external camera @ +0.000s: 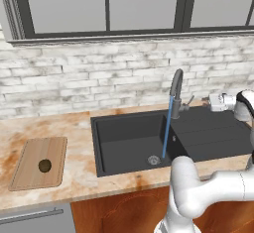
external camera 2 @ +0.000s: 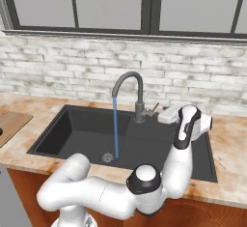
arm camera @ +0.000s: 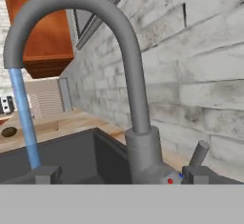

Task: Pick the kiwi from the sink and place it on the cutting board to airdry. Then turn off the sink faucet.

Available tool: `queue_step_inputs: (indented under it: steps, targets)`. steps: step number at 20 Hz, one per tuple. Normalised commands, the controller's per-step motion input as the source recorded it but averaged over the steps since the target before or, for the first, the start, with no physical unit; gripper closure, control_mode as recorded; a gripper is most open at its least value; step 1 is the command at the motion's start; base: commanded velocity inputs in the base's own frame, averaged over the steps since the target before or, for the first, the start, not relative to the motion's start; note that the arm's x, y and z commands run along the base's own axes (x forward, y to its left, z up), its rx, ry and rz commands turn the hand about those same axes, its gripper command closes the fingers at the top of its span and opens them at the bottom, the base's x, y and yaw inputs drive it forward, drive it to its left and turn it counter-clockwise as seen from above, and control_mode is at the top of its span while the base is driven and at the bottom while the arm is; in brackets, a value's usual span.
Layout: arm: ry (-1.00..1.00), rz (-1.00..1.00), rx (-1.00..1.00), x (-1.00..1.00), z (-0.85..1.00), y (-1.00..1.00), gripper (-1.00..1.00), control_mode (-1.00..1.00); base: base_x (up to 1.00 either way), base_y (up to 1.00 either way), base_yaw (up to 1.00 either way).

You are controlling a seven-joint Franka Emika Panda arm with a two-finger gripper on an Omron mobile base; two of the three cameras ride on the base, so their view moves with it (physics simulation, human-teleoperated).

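cutting board (external camera 2: 12,123) — cut off by left edge

No readable text, label, brand, number or sign was present on any item in the three views. The tall dark grey arched faucet (arm camera: 133,99) bore no lettering; small red and blue marks at the base of its side lever were colour dots only, not characters. The rectangular light wooden cutting board (external camera: 39,161), the matte black rectangular sink basin (external camera: 131,143), the whitewashed brick wall (external camera 2: 72,71) and the mottled orange stone surface (external camera: 69,128) carried no markings. A small pale object at the far left edge of the hand view was too blurred to determine whether it bore print.
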Motion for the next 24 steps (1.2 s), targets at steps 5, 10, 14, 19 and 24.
queue_step_inputs:
  steps: [5, 10, 14, 19, 24]
  targets:
    - [0.00, 0.00, 0.02, 0.40, -0.27, 0.00, -1.00, -1.00, 0.00, 0.00, 0.00]
    - [0.03, 0.04, 0.03, 0.59, -0.03, 0.00, -1.00, -1.00, 0.00, 0.00, 0.00]
    - [0.07, 0.07, 0.04, 0.60, -0.10, 0.00, -1.00, -1.00, 0.00, 0.00, 0.00]
    - [0.06, 0.08, 0.03, 0.45, -0.20, 0.03, -1.00, -1.00, 0.00, 0.00, 0.00]
    - [0.01, 0.10, 0.00, 0.16, -0.12, 0.46, -1.00, -1.00, 0.00, 0.00, 0.00]
